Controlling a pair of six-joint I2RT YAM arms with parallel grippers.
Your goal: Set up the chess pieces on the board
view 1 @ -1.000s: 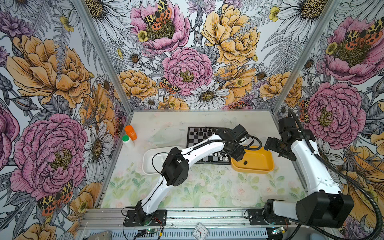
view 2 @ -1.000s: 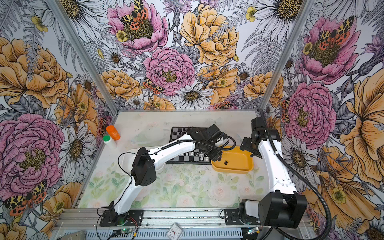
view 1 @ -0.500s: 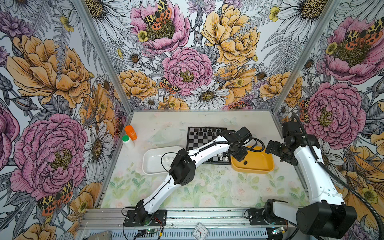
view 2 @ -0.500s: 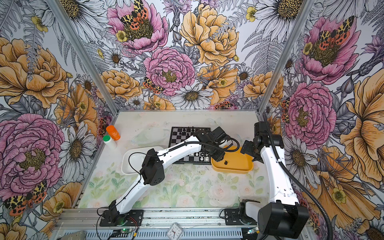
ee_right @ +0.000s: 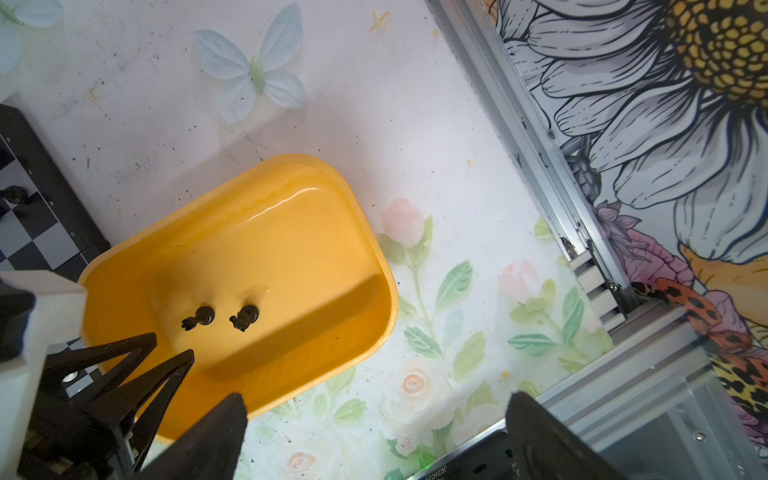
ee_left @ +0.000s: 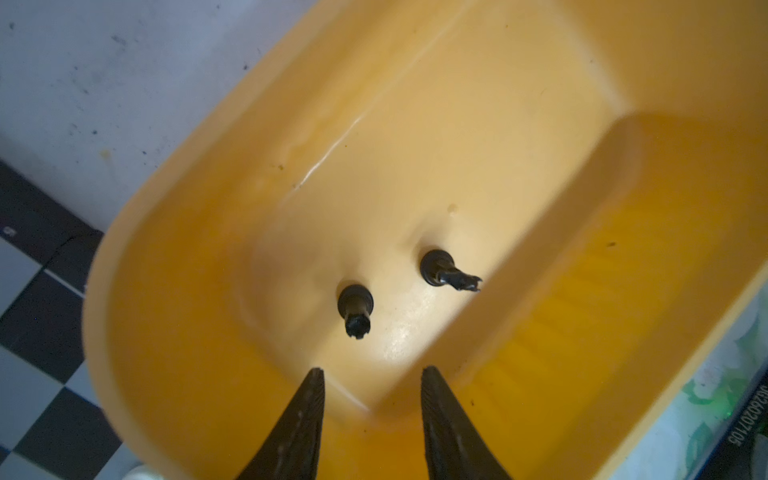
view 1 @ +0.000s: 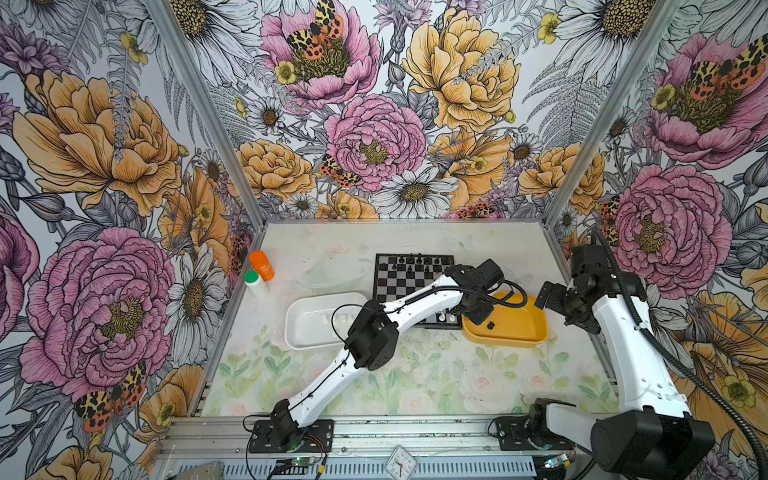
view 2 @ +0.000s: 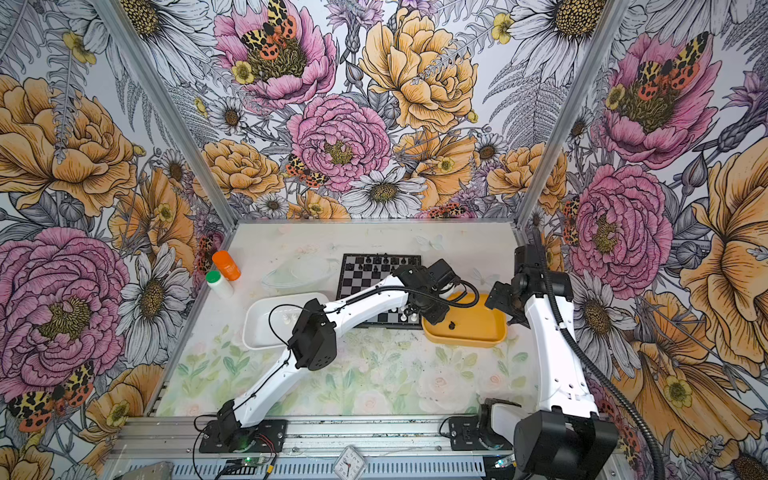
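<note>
The board (view 1: 399,282) (view 2: 365,278) lies at mid-table, with black chess pieces (view 1: 415,261) on its far rows and two white ones (view 1: 446,318) at its near right corner. Two black pieces (ee_left: 355,309) (ee_left: 446,274) stand upright in the yellow tray (view 1: 519,328) (ee_right: 291,232). My left gripper (ee_left: 374,369) (view 1: 478,318) hangs over the tray's left end, just short of those pieces. Its jaws stand narrowly open, with nothing between them. My right gripper (ee_right: 378,398) (view 1: 546,297) is wide open and empty, above the tray's right edge.
A white tray (view 1: 299,332) left of the board holds several white pieces (view 1: 338,319). An orange bottle (view 1: 262,265) and a green-capped white bottle (view 1: 253,282) stand at the far left. A pale butterfly is printed on the table beside the board. The metal frame rail (ee_right: 540,166) runs close on the right.
My left gripper has moved right, off the board's edge and over the yellow tray, and its jaws have narrowed. The right arm has drawn back slightly to the right.
</note>
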